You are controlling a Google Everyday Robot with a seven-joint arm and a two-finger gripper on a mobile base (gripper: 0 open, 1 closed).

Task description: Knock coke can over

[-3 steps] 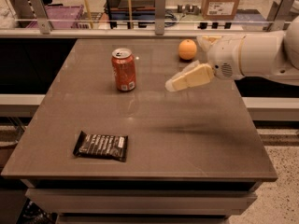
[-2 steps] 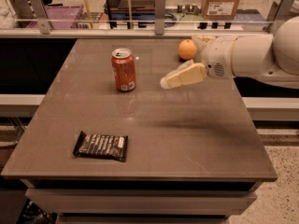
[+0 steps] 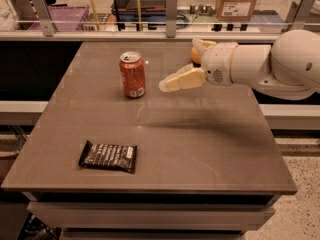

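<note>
One risk: my gripper (image 3: 165, 86), wide open near the can (image 3: 132, 75), could strike low and merely slide it.

The gripper (image 3: 181, 80) sits at the coke can (image 3: 132, 75)'s three o'clock; its arm (image 3: 280, 64), cropped by the right edge, hides most of the orange (image 3: 194, 57).

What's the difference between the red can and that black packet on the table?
The can stands upright; the packet lies flat. The can is red with a silver top; the packet is black with pale print. The can sits farther back, close beside the gripper; the packet lies near the front edge. Both rest on the table.
</note>
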